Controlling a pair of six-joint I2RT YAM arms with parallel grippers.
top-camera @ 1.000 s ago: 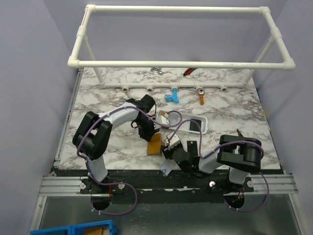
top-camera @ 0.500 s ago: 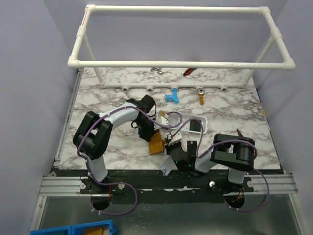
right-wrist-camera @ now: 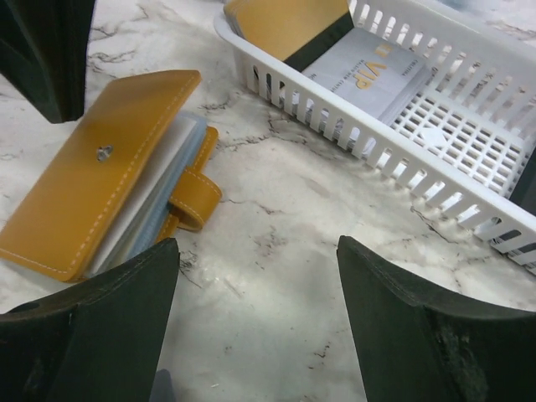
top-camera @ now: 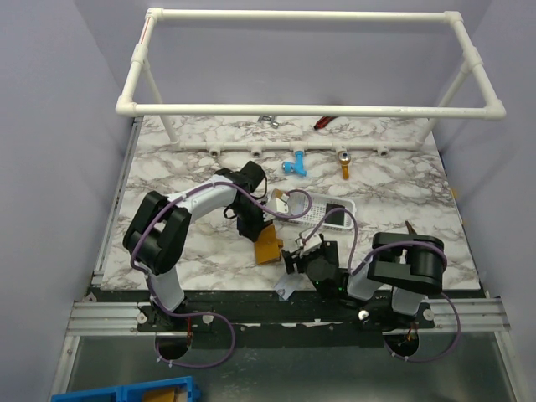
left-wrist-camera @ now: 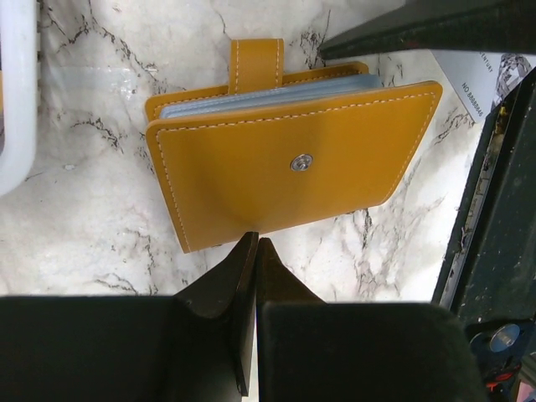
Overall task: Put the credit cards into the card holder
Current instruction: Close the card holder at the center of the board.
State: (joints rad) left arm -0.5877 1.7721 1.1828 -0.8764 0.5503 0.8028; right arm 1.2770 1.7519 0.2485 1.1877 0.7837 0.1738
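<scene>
The card holder [left-wrist-camera: 293, 159], an orange-brown wallet with a snap button, lies on the marble with its strap undone and its clear sleeves showing. It also shows in the right wrist view [right-wrist-camera: 92, 180] and the top view [top-camera: 266, 245]. My left gripper [left-wrist-camera: 255, 243] is shut, with its tips at the wallet's left edge. My right gripper [right-wrist-camera: 258, 251] is open and empty over bare marble, between the wallet and the white basket [right-wrist-camera: 394, 159]. In the basket lie a yellowish-gold card [right-wrist-camera: 285, 21] and a silvery-white card [right-wrist-camera: 368, 71].
The white mesh basket [top-camera: 328, 214] stands just right of the wallet. A white paper slip [top-camera: 285, 289] lies at the near edge. A blue object [top-camera: 294, 166], an orange-handled tool [top-camera: 343, 167] and a red tool [top-camera: 322, 122] lie at the back under the white pipe frame [top-camera: 310, 109].
My right gripper has moved only a little. The left arm and the wallet have not moved.
</scene>
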